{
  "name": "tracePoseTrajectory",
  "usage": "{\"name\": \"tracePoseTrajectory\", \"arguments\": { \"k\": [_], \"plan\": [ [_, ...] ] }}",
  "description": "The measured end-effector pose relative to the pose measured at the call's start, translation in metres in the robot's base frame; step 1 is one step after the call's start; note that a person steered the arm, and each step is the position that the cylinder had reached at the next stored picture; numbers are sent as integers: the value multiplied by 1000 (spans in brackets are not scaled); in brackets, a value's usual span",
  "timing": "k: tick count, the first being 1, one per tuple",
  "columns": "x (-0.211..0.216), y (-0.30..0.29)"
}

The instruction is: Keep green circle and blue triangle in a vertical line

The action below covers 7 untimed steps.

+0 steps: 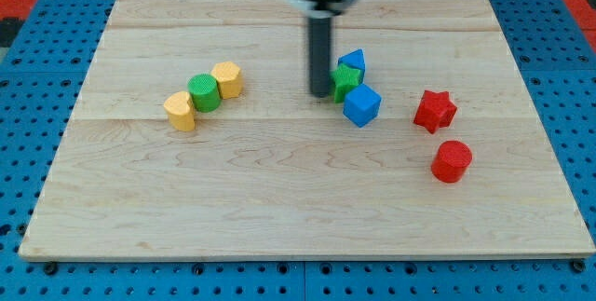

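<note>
The green circle (204, 91) sits left of centre on the wooden board (298, 198), touching a yellow block (227, 79) at its upper right and another yellow block (180, 111) at its lower left. The blue triangle (353, 61) lies right of centre, touching a second green block (347, 82) just below it. My tip (321, 94) is down on the board at the left edge of that green block, a little below and left of the blue triangle. The green circle is far to the tip's left.
A blue cube (362, 105) lies just below the second green block. A red star (435, 111) and a red cylinder (452, 161) are at the view's right. The board rests on a blue pegboard surface (37, 105).
</note>
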<state>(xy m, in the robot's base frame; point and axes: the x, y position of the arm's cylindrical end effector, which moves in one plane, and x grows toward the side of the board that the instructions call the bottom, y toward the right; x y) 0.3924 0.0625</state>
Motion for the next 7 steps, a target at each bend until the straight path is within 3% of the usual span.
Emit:
{"name": "tracePoseTrajectory", "arguments": {
  "k": [2, 3, 4, 5, 6, 7],
  "plan": [
    [-34, 72],
    [-34, 76],
    [-47, 38],
    [-94, 53],
    [-112, 40],
    [-78, -35]
  ]
}}
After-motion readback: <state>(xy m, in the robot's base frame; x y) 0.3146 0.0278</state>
